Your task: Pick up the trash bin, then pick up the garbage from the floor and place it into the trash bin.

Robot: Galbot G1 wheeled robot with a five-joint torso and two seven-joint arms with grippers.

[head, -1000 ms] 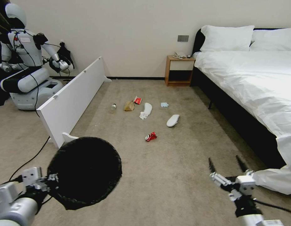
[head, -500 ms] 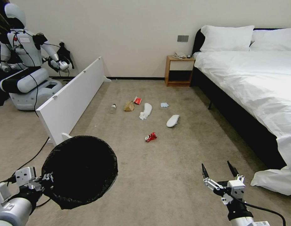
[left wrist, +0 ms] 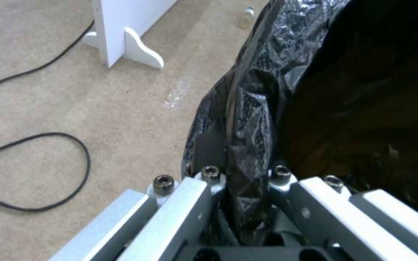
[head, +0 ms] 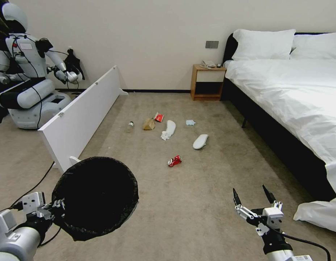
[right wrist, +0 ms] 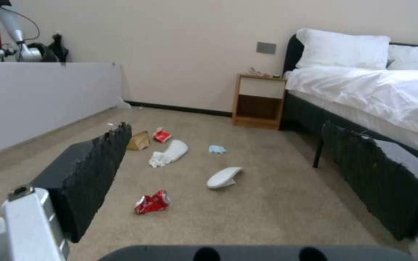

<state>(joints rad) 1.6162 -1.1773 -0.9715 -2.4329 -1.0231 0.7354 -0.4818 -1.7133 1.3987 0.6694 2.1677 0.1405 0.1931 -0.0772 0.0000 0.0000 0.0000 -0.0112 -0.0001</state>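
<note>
At front-left of the carpet (head: 197, 203), the bin (head: 97, 197) hangs off the floor w/ its black-bagged mouth facing up, held by the left gripper (head: 57, 209), jaws clamped on the bagged rim (left wrist: 248, 159). Right gripper (head: 253, 197) hovers low at front-right, jaws wide apart, holding nothing.

Garbage lies mid-carpet, well apart from the bin. Nearest is the red can (head: 174, 161); beyond it, toward the bed (head: 302, 94), one slipper (head: 200, 141). Farther back a loose row: bottle (head: 129, 126) nearest the white board (head: 81, 116), then paper bag (head: 149, 123) w/ red packet (head: 159, 116) just behind it, second slipper (head: 170, 127) w/ tissue (head: 164, 135) touching its near end, blue mask (head: 190, 122) off toward the bed side.

Nightstand (head: 207, 82) sits at the back wall by the bed's head. Black cable (head: 33, 185) trails over the carpet's left edge near the board's foot. Another robot (head: 28, 72) stands behind the board, back-left corner.
</note>
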